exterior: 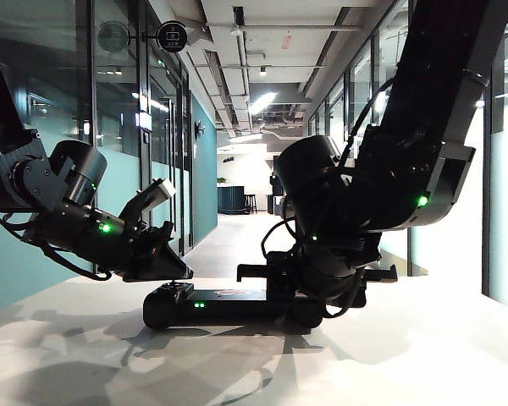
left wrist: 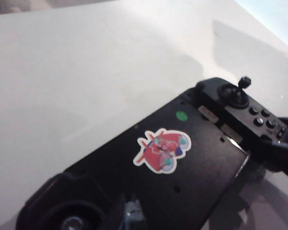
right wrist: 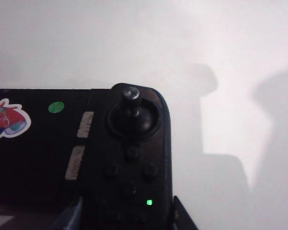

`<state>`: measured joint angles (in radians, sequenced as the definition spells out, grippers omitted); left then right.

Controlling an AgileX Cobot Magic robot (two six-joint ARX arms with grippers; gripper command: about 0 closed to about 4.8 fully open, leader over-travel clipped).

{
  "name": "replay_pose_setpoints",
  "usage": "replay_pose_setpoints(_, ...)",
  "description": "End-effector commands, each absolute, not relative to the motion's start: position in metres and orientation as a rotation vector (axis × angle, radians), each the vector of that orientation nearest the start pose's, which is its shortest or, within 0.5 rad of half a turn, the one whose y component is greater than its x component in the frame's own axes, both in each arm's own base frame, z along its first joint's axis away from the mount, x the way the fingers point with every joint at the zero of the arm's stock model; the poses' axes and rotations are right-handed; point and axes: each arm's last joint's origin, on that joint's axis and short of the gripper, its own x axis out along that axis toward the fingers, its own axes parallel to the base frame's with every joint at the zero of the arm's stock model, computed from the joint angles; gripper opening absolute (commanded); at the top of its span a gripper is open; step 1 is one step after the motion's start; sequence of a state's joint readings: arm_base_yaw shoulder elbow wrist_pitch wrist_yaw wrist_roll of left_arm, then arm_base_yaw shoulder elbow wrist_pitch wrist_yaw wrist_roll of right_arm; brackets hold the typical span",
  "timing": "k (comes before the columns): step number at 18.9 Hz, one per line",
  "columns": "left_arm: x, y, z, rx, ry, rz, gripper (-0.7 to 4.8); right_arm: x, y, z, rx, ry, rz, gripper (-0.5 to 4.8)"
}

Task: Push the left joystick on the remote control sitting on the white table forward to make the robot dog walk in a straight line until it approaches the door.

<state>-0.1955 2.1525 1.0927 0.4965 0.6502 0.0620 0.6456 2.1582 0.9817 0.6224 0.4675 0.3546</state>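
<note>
the wide black plastic remote control [exterior: 216,304] is seen mid-desk on the plain white desk [exterior: 423,355], rigid and light, likely to slide. its right handle is pinched by the right jaws [right wrist: 127,215]; the left jaws [exterior: 173,272], state untold, hover at ten o'clock over the thin left joystick [exterior: 177,286], best nudged at its tip.

Black remote control [exterior: 207,303] with reddish sticker, flat on the white table [exterior: 423,355], left joystick [exterior: 179,286] upright
</note>
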Motion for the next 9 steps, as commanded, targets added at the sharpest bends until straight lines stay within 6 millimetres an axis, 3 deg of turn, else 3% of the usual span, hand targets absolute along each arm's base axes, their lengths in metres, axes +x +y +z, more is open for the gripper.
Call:
replay_pose_setpoints(1, 0.4044, -0.0967, 0.0921, -0.041, 0.534, -0.787, -0.06, 0.3239, 0.2281, 0.0733, 0.051, 0.484, 0.087, 1.65)
replay_pose_setpoints(9, 0.4078, -0.0953, 0.0937, -0.007, 0.504, -0.709, -0.06, 0.3238, 0.2283, 0.0733, 0.051, 0.485, 0.09, 1.65)
